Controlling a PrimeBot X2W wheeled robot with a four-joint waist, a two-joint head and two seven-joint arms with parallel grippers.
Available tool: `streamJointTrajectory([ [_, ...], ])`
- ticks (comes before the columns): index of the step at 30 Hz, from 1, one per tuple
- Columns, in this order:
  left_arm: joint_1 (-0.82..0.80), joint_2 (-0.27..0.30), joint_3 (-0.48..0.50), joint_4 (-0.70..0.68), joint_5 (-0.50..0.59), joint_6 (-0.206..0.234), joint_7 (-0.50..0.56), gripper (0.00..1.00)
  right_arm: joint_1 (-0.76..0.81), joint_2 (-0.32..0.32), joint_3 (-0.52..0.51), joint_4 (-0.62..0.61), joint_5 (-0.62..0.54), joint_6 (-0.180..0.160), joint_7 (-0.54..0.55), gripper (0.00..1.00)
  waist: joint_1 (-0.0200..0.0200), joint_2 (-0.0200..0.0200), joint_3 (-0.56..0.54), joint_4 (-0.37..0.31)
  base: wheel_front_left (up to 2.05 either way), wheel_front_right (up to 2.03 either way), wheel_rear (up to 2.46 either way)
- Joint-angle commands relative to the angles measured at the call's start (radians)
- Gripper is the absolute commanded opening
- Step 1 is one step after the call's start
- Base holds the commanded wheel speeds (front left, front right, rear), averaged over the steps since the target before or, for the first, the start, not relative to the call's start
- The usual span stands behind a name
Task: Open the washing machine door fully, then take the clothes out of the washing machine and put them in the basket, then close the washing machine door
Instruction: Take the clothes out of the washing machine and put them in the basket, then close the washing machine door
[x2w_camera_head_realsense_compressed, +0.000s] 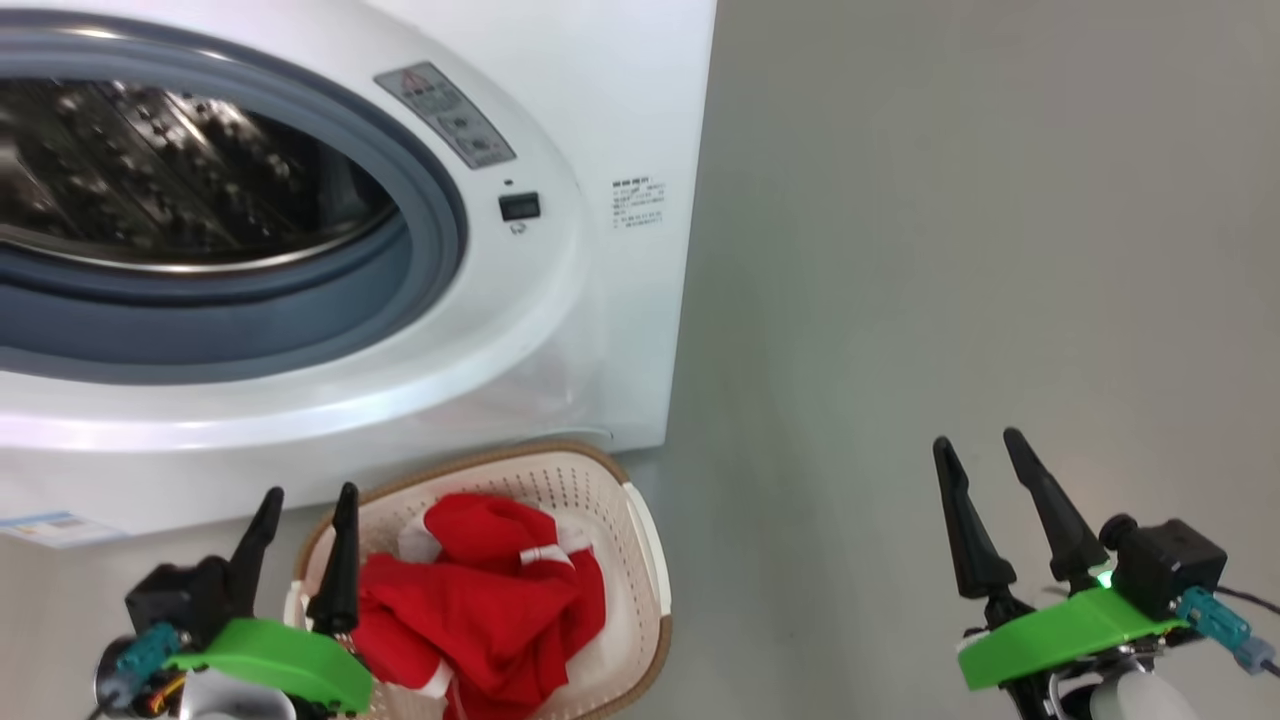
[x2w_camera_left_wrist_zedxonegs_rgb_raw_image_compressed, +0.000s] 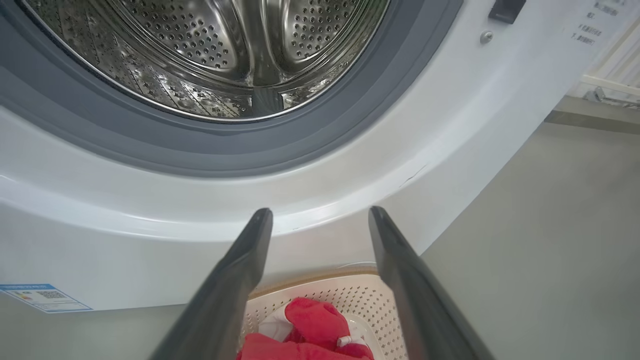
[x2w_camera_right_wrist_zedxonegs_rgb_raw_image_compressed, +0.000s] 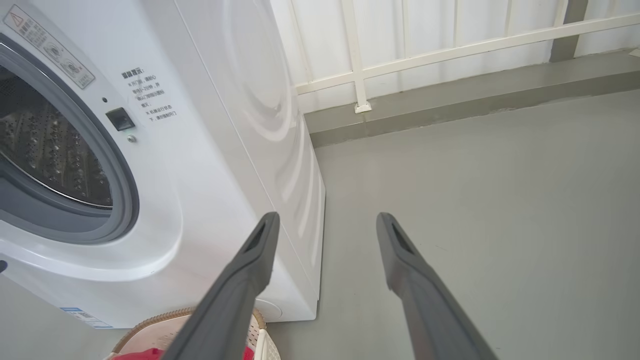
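Observation:
The white washing machine (x2w_camera_head_realsense_compressed: 560, 330) stands with its round mouth uncovered, and the steel drum (x2w_camera_left_wrist_zedxonegs_rgb_raw_image_compressed: 215, 55) inside looks bare. Its door is out of view. The red clothes (x2w_camera_head_realsense_compressed: 480, 610) with white trim lie in the cream basket (x2w_camera_head_realsense_compressed: 645, 560) on the floor right in front of the machine. My left gripper (x2w_camera_head_realsense_compressed: 310, 495) hovers open over the basket's left rim, nothing between its fingers; its wrist view looks past the clothes (x2w_camera_left_wrist_zedxonegs_rgb_raw_image_compressed: 310, 327) at the machine's front. My right gripper (x2w_camera_head_realsense_compressed: 980, 445) stands open and empty over bare floor, well to the right of the machine.
Grey floor (x2w_camera_head_realsense_compressed: 950, 250) spreads to the right of the machine. A white railing (x2w_camera_right_wrist_zedxonegs_rgb_raw_image_compressed: 450, 50) on a low grey kerb runs along the back. A blue sticker (x2w_camera_left_wrist_zedxonegs_rgb_raw_image_compressed: 42, 297) sits low on the machine's front.

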Motion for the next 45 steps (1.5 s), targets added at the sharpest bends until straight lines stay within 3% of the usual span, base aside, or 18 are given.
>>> streamJointTrajectory([
  [1,0.019,0.016,0.039,-0.036,0.016,-0.005,-0.005,1.0,0.009,-0.004,0.019,-0.018,-0.014,0.005,-0.006,1.0,0.0,0.0,-0.041,0.011,0.0,0.0,0.0],
  [26,0.306,-0.019,0.136,-0.329,0.113,-0.005,-0.005,1.0,0.158,-0.005,0.008,-0.006,-0.029,0.005,-0.006,1.0,0.0,0.0,-0.222,0.019,0.0,0.0,0.0],
  [45,0.343,-0.044,0.16,-0.361,0.12,-0.005,-0.005,1.0,0.173,-0.011,0.005,-0.01,-0.031,0.005,-0.006,1.0,0.0,0.0,-0.227,0.023,0.0,0.0,0.0],
])
